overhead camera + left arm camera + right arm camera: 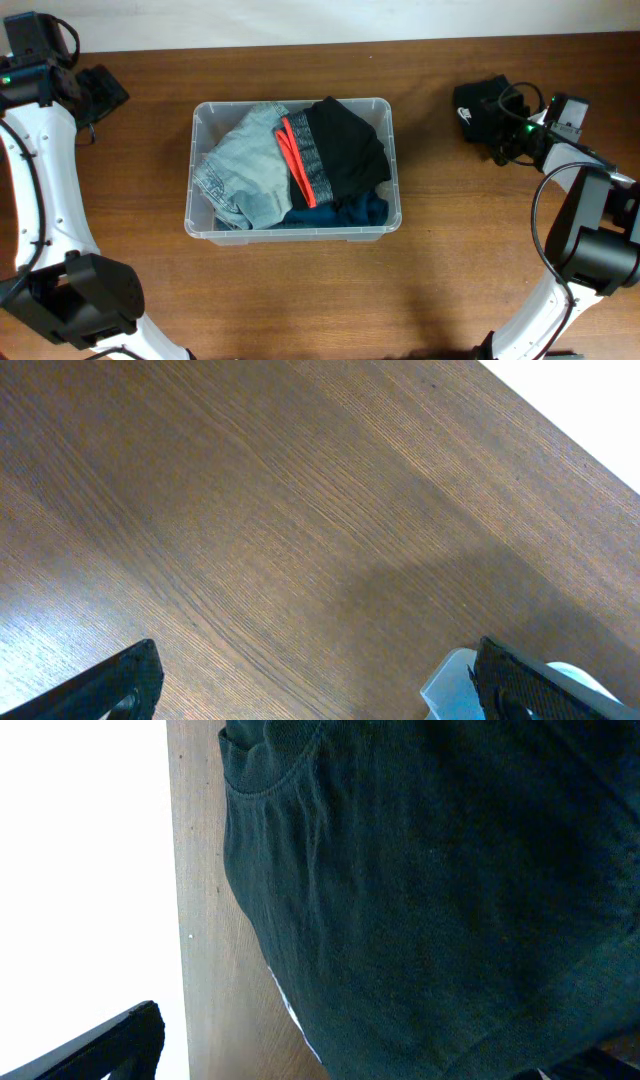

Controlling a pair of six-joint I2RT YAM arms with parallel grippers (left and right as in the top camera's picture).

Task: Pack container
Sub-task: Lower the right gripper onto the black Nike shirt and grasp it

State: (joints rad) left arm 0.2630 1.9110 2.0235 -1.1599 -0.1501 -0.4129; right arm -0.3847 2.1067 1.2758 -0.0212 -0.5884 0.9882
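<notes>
The clear plastic container (290, 103) stands mid-table, holding folded light denim (245, 165), a black garment with a red stripe (335, 150) and a teal piece (340, 212). A black garment with a white logo (478, 105) lies on the table at the right. My right gripper (505, 140) is at that garment's near edge, jaws wide open; in the right wrist view the dark fabric (430, 890) fills the space ahead of the gripper (350, 1065). My left gripper (105, 93) hovers far left, open and empty (320, 700). A corner of the container (448, 688) shows by its right finger (520, 685).
The brown wooden table (450, 260) ends at a white wall along the back. In the right wrist view the table edge (185, 870) runs close beside the black garment. Both arms' white links stand along the left and right sides.
</notes>
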